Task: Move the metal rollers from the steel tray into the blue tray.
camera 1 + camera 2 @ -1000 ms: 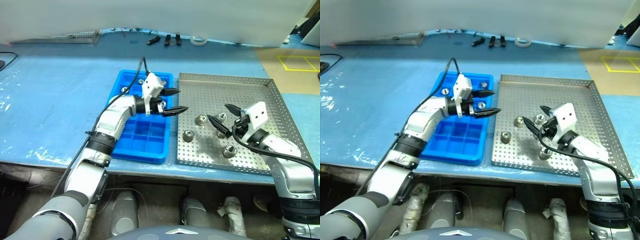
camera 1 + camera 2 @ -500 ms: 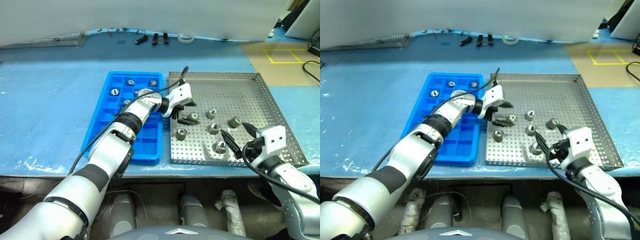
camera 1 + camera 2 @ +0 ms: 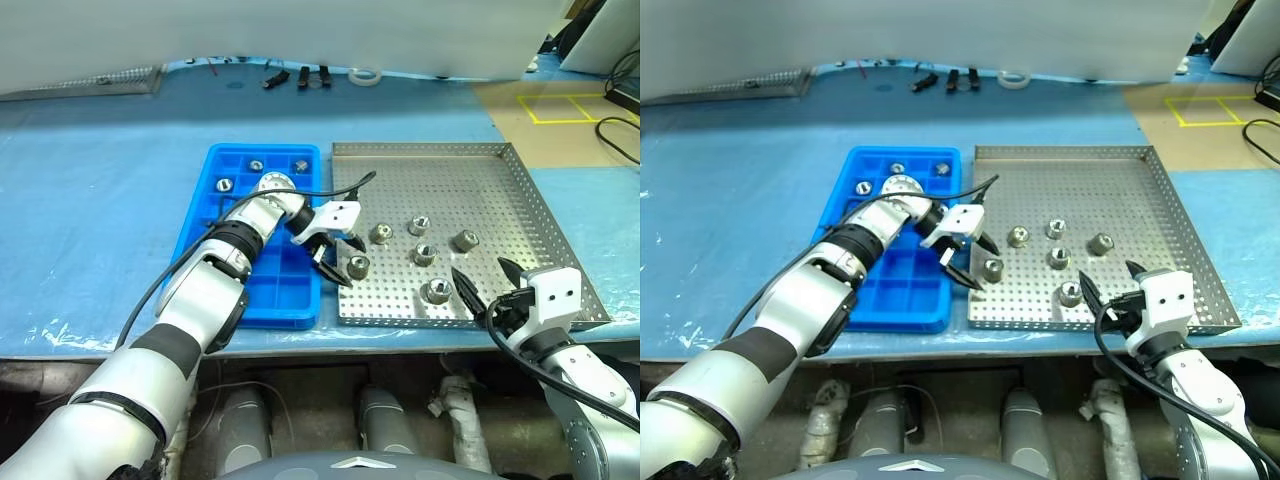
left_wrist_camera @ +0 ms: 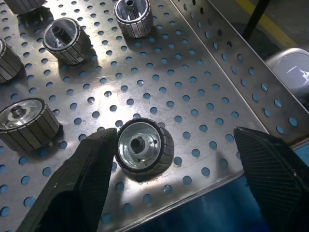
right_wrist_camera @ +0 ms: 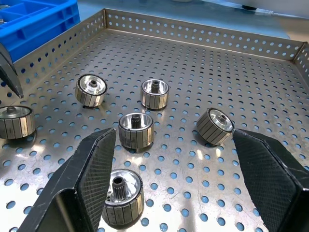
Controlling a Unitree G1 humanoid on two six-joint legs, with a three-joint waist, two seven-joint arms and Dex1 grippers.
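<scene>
Several metal rollers lie on the steel tray (image 3: 520, 190); the nearest to my left arm is a roller (image 3: 357, 266) at the tray's front left. My left gripper (image 3: 340, 262) hangs open over that roller (image 4: 140, 147), which lies between its fingers, close to one finger (image 4: 82, 179). Three rollers sit in far compartments of the blue tray (image 3: 200, 255), one of them a roller (image 3: 256, 165). My right gripper (image 3: 487, 283) stands open at the steel tray's front edge, beside another roller (image 3: 436, 291), with nothing in it.
The trays lie side by side on a blue-covered table (image 3: 90, 200). Small tools (image 3: 300, 76) and a tape roll (image 3: 367, 74) lie at the far edge. A metal grid (image 3: 90, 82) is at the far left. My left arm's cable (image 3: 330, 190) runs over the blue tray.
My left gripper swung from above the trays' shared border down onto the front-left roller, tilting downward. My right gripper drew back to the steel tray's front edge. The camera view also shifted.
</scene>
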